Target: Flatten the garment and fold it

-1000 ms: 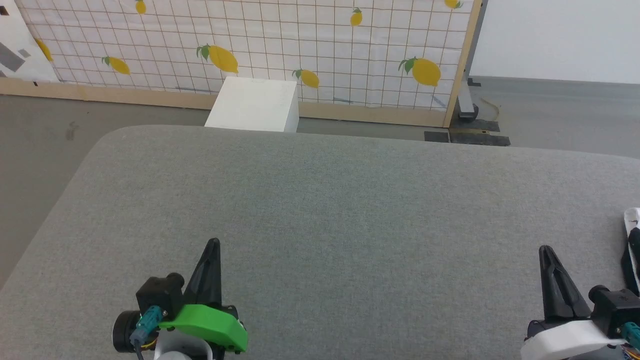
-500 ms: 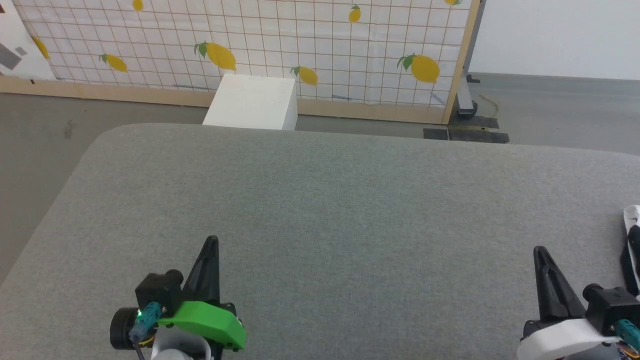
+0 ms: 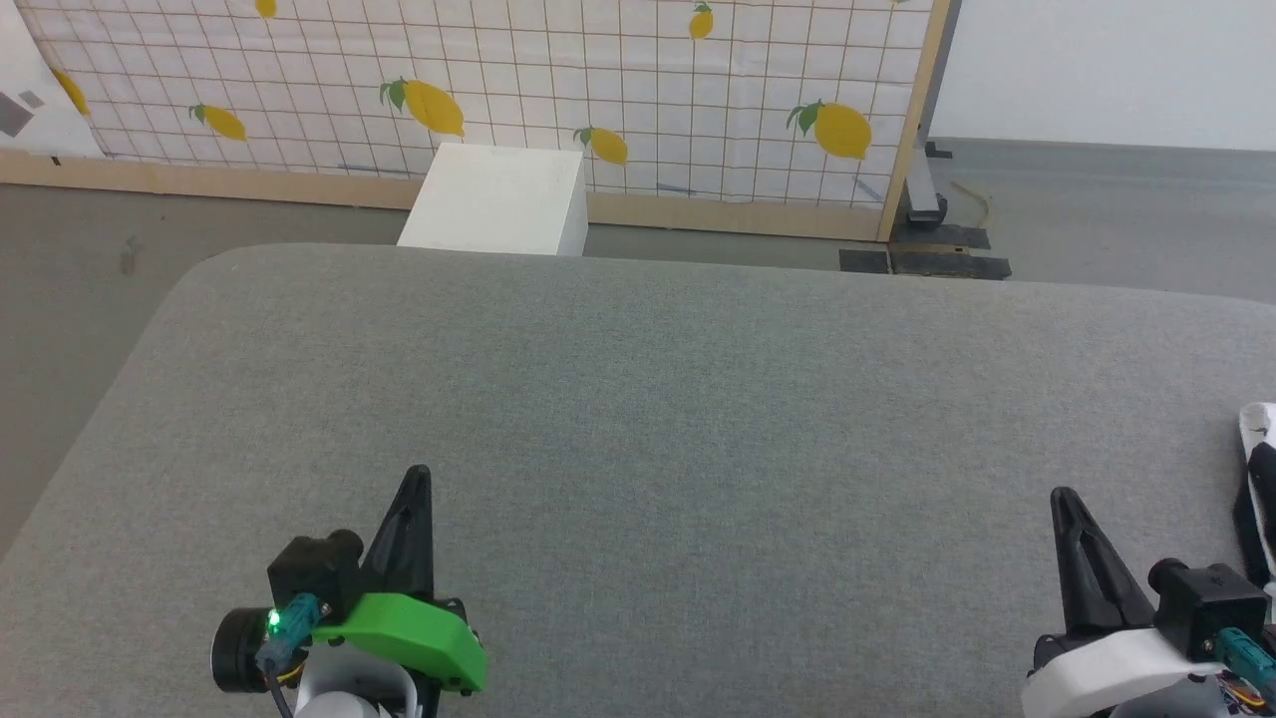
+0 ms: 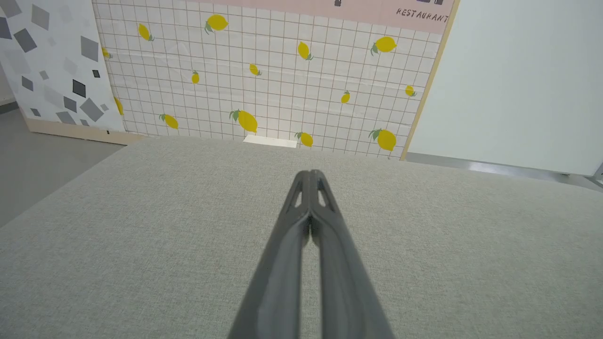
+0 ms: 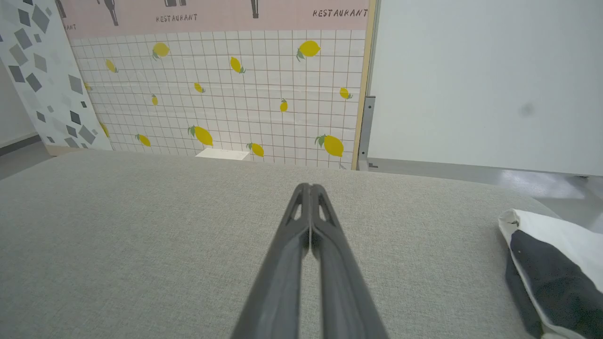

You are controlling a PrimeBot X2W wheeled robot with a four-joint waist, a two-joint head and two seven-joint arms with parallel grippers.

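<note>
The garment (image 3: 1258, 479), white with black parts, lies bunched at the right edge of the grey table (image 3: 638, 399); in the right wrist view the garment (image 5: 551, 263) sits at the lower right. My right gripper (image 3: 1063, 496) hovers over the table just left of it, shut and empty, and its tips (image 5: 306, 188) meet in the right wrist view. My left gripper (image 3: 416, 474) is at the lower left, shut with nothing in it, fingertips pressed together (image 4: 310, 174) over bare fabric.
A white box (image 3: 495, 199) stands on the floor behind the table's far edge. A lemon-print panel (image 3: 558, 90) with a wooden frame rises behind it. Grey floor (image 3: 80, 259) lies to the left of the table's rounded corner.
The whole head picture has drifted slightly left and up, so the camera moved. Both grippers stay shut, and the garment lies where it was.
</note>
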